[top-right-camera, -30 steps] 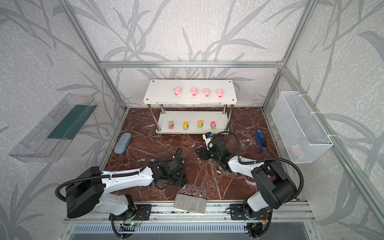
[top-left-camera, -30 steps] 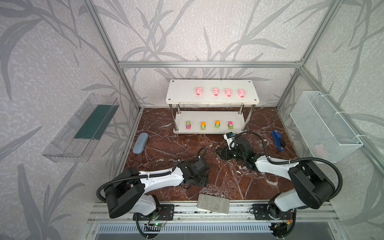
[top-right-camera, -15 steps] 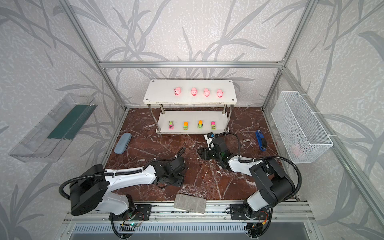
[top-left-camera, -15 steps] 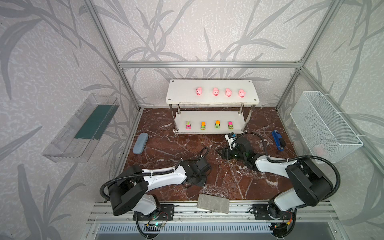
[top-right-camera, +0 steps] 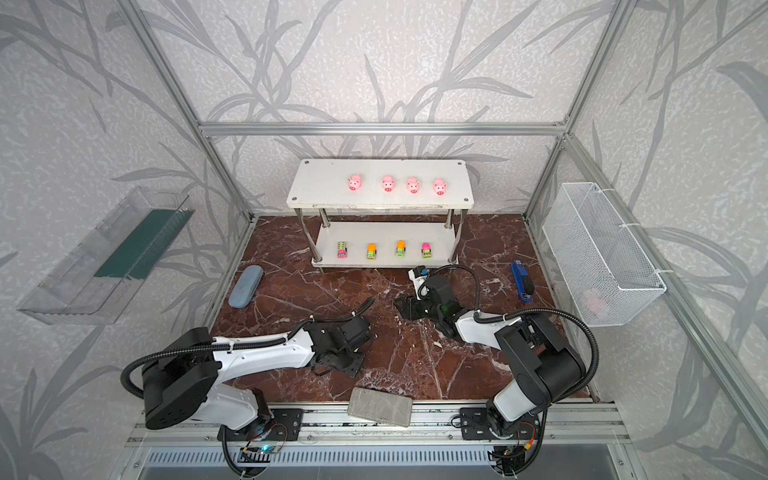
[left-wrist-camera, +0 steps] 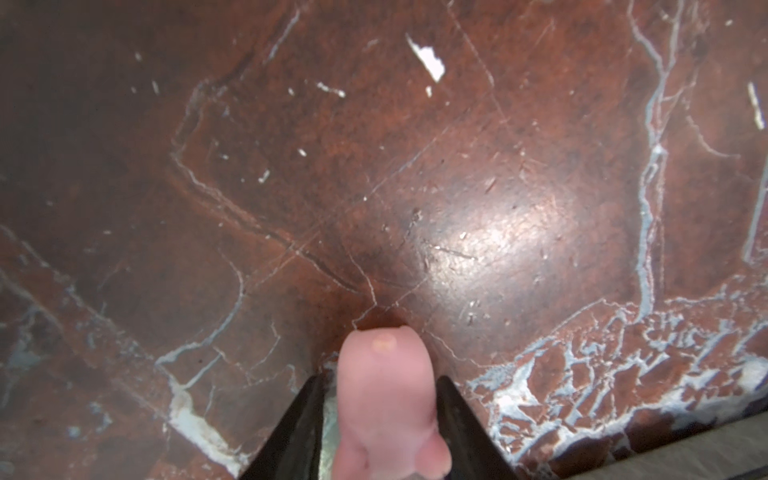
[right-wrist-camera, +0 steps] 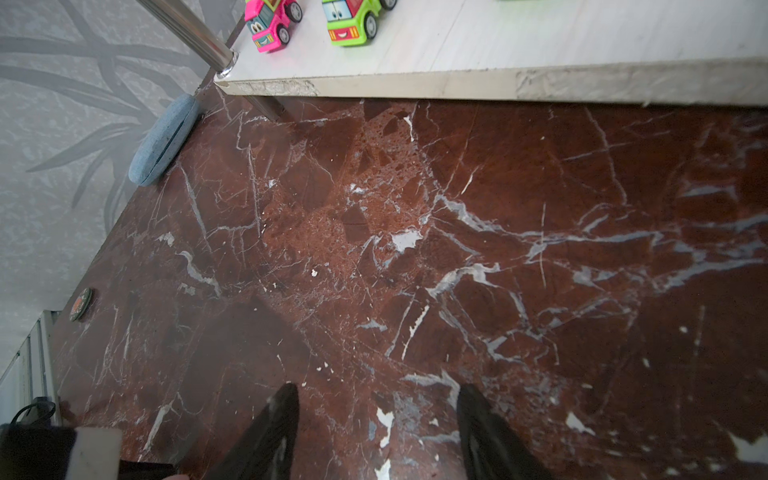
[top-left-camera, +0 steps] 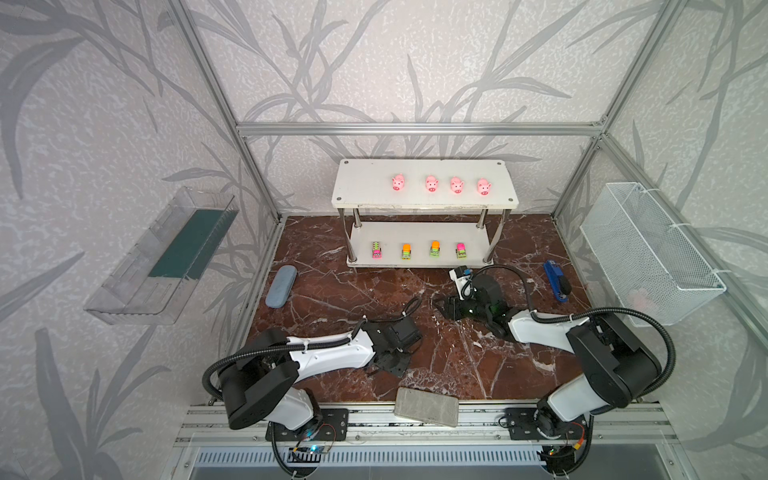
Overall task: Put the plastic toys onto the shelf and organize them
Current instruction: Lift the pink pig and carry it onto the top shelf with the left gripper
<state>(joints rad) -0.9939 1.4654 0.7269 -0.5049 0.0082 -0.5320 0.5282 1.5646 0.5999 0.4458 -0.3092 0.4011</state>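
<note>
The white two-tier shelf (top-left-camera: pixel 357 183) stands at the back of the marble floor (top-left-camera: pixel 332 291). Its lower board carries four toy trucks (top-left-camera: pixel 434 248) and its top board four pink pigs (top-left-camera: pixel 432 183). The right gripper (right-wrist-camera: pixel 376 390) hangs half spread and empty. The left gripper (left-wrist-camera: pixel 380 386) pinches a fifth pig (left-wrist-camera: pixel 386 415) near the floor's front.

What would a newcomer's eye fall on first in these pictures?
Four pink pigs stand in a row on the white shelf's top board, four small trucks on its lower board. In the left wrist view, the left gripper holds a fifth pig over the marble table.
</note>
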